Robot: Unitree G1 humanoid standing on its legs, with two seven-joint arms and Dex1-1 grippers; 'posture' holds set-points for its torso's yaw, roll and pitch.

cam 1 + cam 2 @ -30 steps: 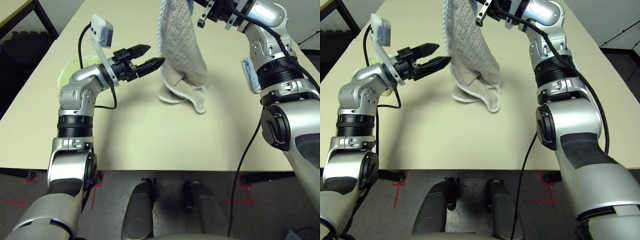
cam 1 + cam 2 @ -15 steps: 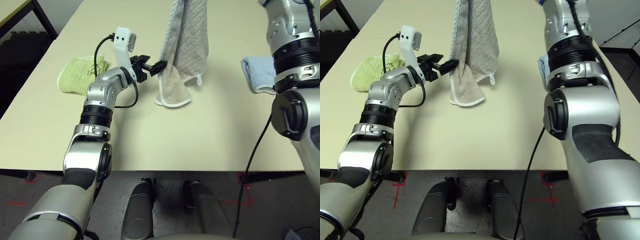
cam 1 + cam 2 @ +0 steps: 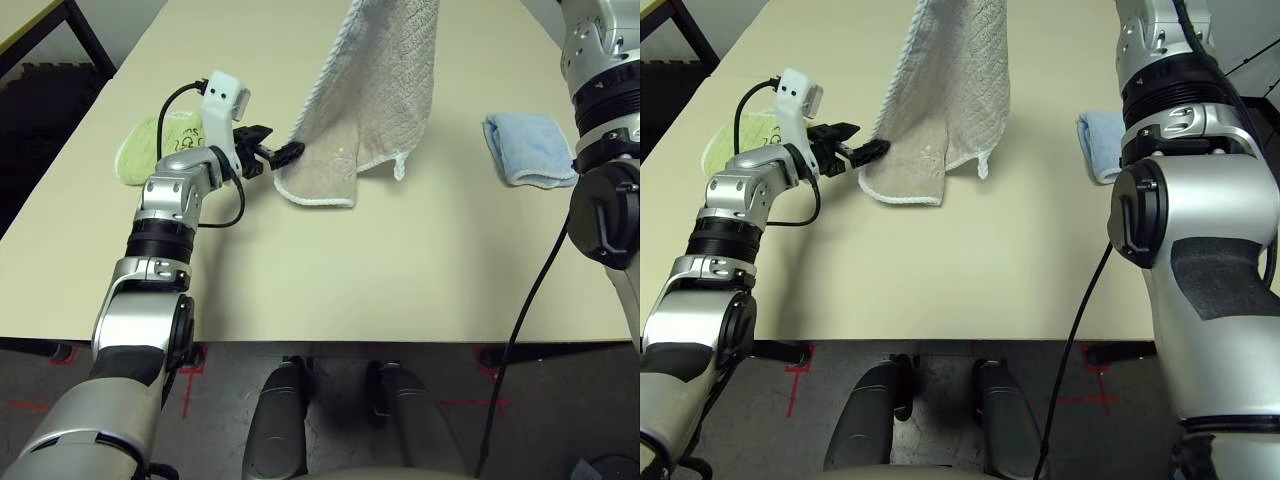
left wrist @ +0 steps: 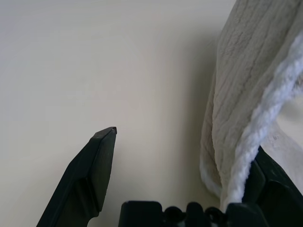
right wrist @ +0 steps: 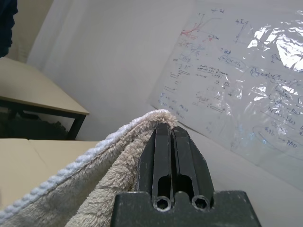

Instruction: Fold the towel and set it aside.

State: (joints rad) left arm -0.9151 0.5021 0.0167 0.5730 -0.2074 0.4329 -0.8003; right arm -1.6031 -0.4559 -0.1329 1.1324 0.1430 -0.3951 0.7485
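The beige towel (image 3: 375,90) hangs from above, and its white-edged lower end (image 3: 905,180) rests on the table. My right gripper (image 5: 164,126) is raised high and shut on the towel's top edge (image 5: 94,184). My left gripper (image 3: 275,158) is low over the table at the towel's lower left edge and stands open. In the left wrist view the towel's white edging (image 4: 265,123) lies against one finger, while the other finger (image 4: 92,170) stands well apart over bare table.
A yellow-green folded towel (image 3: 150,140) lies behind my left forearm at the left. A light blue folded towel (image 3: 530,150) lies at the right by my right arm. The table's front edge (image 3: 330,340) is near me.
My right gripper has carried the towel's top higher. My left gripper has closed in on the lower left edge, and that edge now sits further left on the table. The view has not shifted.
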